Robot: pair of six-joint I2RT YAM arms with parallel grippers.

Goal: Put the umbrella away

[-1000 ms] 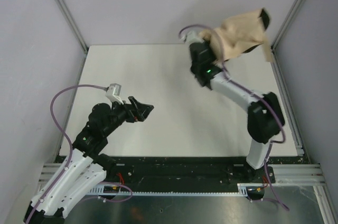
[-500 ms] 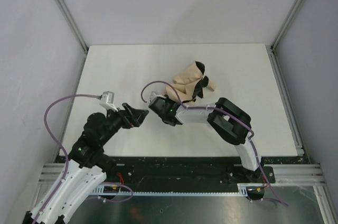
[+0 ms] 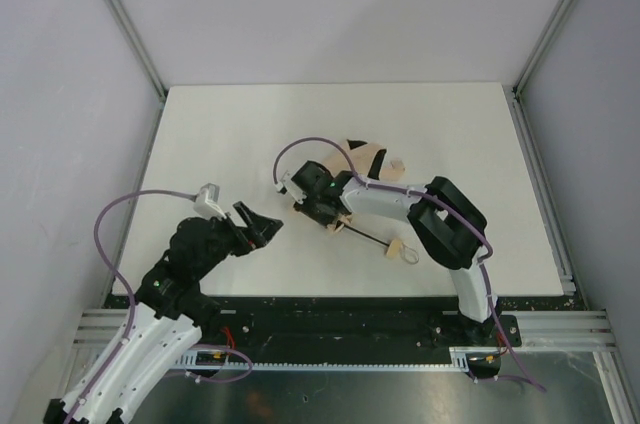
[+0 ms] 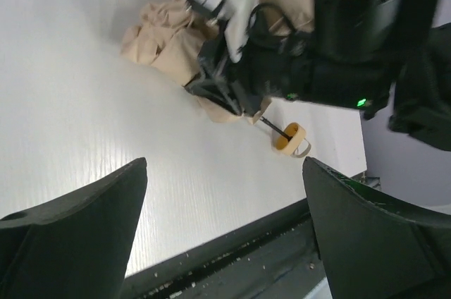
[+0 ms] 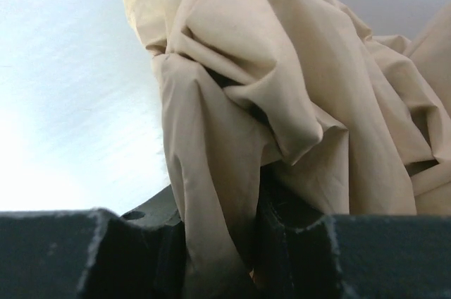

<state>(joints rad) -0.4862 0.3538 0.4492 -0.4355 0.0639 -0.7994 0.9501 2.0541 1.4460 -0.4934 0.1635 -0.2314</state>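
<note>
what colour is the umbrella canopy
The umbrella canopy is plain pale beige, no pattern; the right wrist view shows it best.

Far half: the table (image 3: 300,114) lay bare from left edge to right edge; open passage there
Centre: the umbrella (image 3: 368,159) sat bunched; its handle (image 3: 397,247) trailed toward the near edge
Near right: the right arm (image 3: 440,224) stretched low from the near edge to the centre; blocked
Near left: the left gripper (image 3: 258,224) hovered, jaws wide; a bare strip between it and the umbrella
Sides: walls (image 3: 60,94) closed off the left, far and right edges

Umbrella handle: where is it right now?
In the top view, the handle lies on the table just right of centre, at the end of the black shaft leading from the right gripper.
</note>
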